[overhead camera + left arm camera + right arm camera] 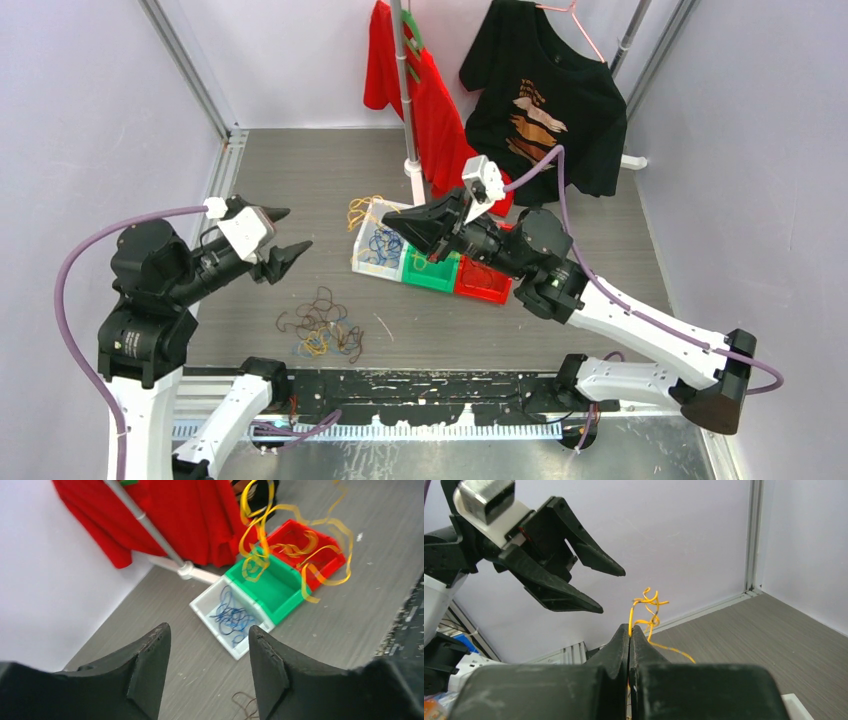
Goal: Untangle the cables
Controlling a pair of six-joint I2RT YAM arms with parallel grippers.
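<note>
Evidently sorting by colour: right fingers [630,630] pinch shut on a yellow cable [649,605], raised by the bins [372,245]; left fingers [288,256] gape empty, well apart; tangle [322,325] waits on the table [300,170]

Print on the black T-shirt [545,100] seems mostly an orange and tan graphic.

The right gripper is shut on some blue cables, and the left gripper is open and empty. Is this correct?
Not quite. The cables in the shut right gripper are yellow, not blue; the right wrist view shows it. The left gripper is indeed open and empty.
</note>
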